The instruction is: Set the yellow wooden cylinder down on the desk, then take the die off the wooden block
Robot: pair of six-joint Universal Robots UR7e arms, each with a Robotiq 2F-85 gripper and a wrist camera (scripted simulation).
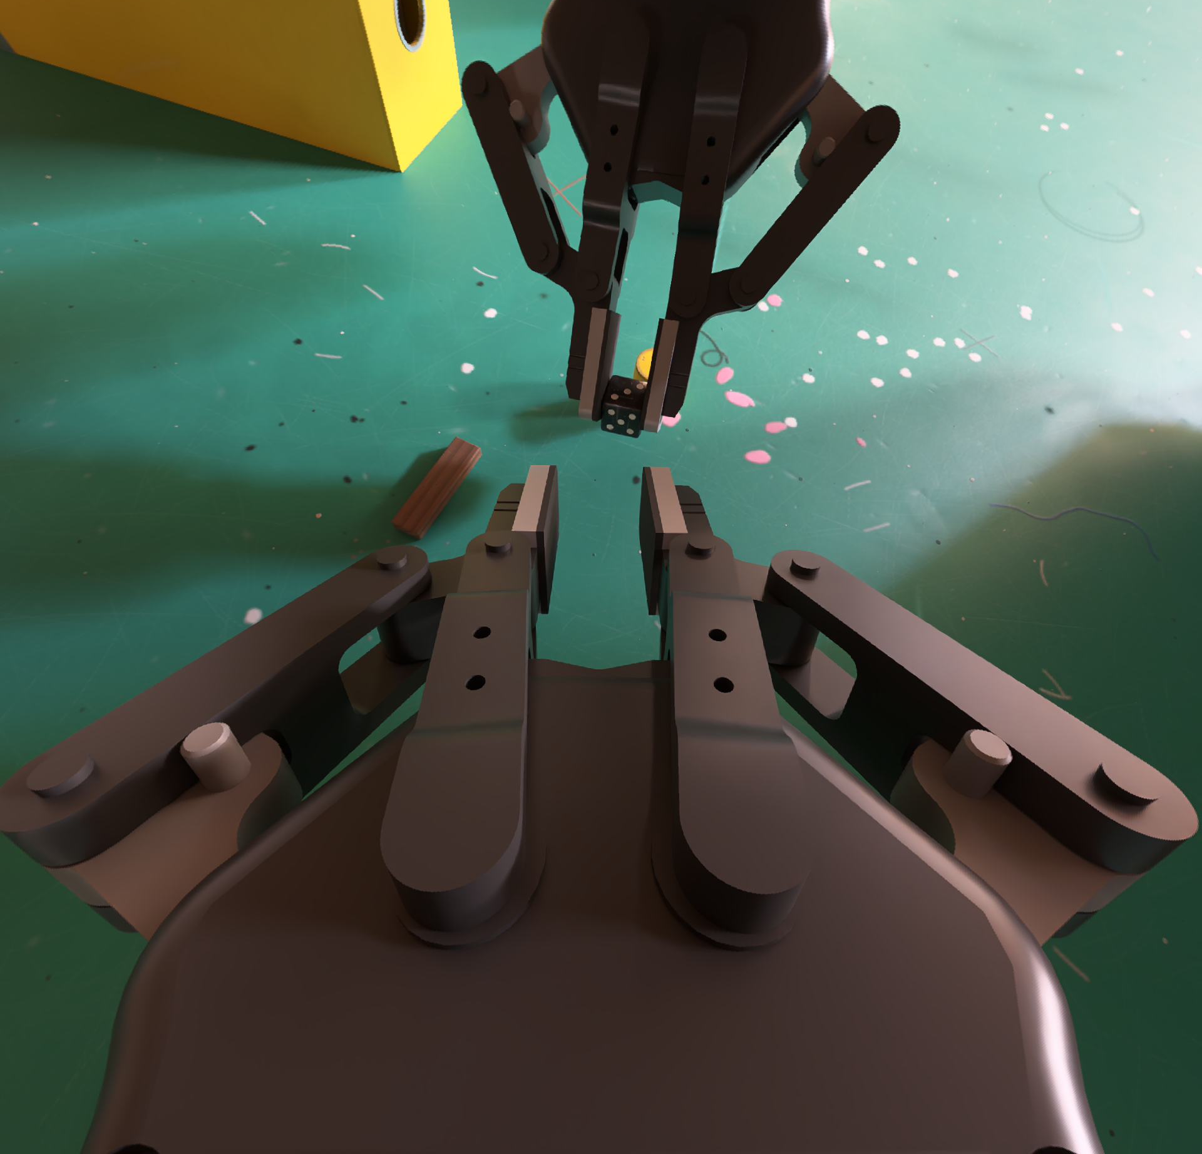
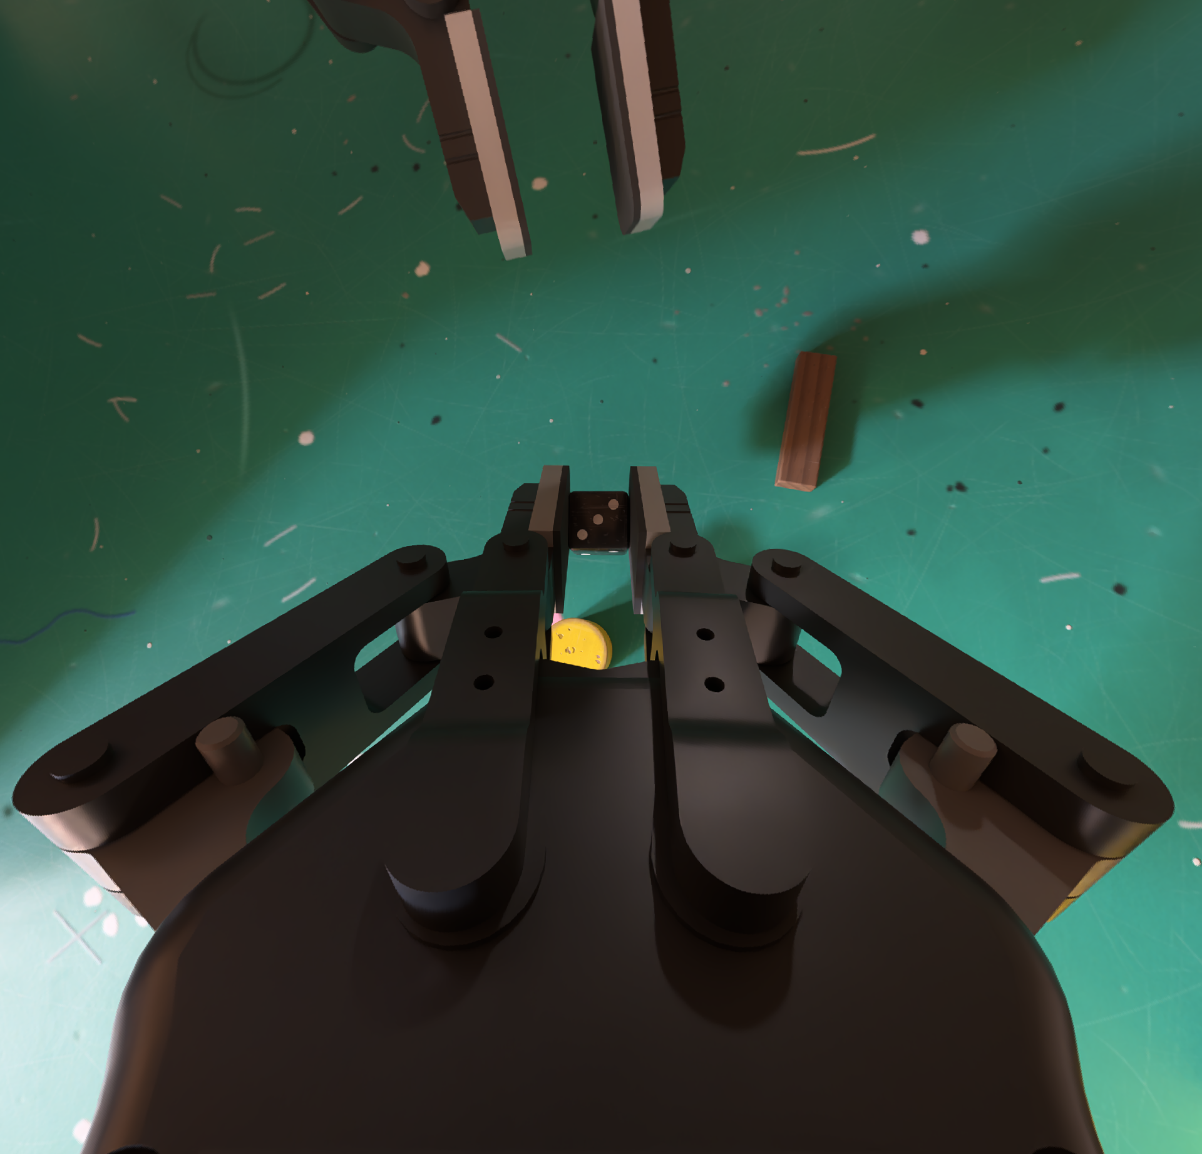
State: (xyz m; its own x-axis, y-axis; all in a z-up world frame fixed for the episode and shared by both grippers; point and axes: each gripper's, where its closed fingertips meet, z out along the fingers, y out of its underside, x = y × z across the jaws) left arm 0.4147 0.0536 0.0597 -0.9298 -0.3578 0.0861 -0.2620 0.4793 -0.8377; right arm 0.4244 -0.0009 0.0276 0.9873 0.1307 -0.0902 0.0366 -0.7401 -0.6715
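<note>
Risk assessment, left to right in the left wrist view: the yellow box (image 1: 214, 43) with a round hole stands well apart at the far left and poses no hazard; the wooden block (image 1: 437, 488) lies flat on the green desk (image 1: 195, 342), bare of any load, just left of the left gripper (image 1: 598, 498). That gripper holds nothing — its fingers stand apart with only desk between them. Directly ahead, the right gripper (image 1: 627, 400) is clamped on the die (image 1: 623, 407), close above the desk. The yellow wooden cylinder (image 1: 643, 363) rests on the desk just behind the die. Likely faults: the two grippers face each other at close range, so any forward travel risks fingertip contact; the die is pinched near the fingertips, so a jolt may let it slip; a low retreat by the right gripper (image 2: 598, 518) may knock the yellow wooden cylinder (image 2: 580, 644) — it sits beneath the finger bases.
</note>
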